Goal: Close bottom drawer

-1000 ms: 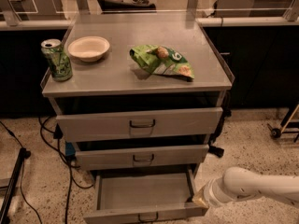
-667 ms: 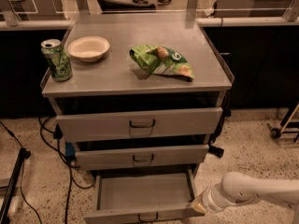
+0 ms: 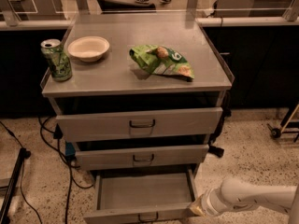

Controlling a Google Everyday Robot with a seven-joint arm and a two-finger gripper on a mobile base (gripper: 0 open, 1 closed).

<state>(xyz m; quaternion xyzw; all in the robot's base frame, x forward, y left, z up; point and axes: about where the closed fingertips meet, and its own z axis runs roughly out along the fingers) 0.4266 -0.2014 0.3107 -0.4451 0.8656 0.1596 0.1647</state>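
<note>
Since a second ago, your white arm (image 3: 247, 196) has dropped lower and a little closer to the cabinet. The drawers and the items on top stay as they were.

- Landmark: grey metal three-drawer cabinet (image 3: 117, 76), seen from the front and above.
- Gripper (image 3: 197, 208): tan-tipped end of the arm, low at the cabinet's right front. It sits at the right end of the lowest drawer's front panel. You cannot tell whether it touches the panel, but its grip is shut.
- Bottom drawer (image 3: 142, 195): grey metal, narrowest front, small dark wire handle. It is in the cabinet's lowest slot, pulled well out, with its bare floor showing.
- Mid-width grey drawer (image 3: 142, 157): cabinet's middle slot, slightly out.
- Widest grey drawer (image 3: 140, 124): cabinet's upper slot, slightly out.
- Green drinks can (image 3: 56, 59): upright at the left edge of the cabinet top.
- Cream round bowl (image 3: 88, 48): on the cabinet top, just right of the can.
- Green crumpled snack bag (image 3: 161, 61): lying right of centre on the cabinet top.
- Black cables (image 3: 51, 139): on the floor at the cabinet's left.
</note>
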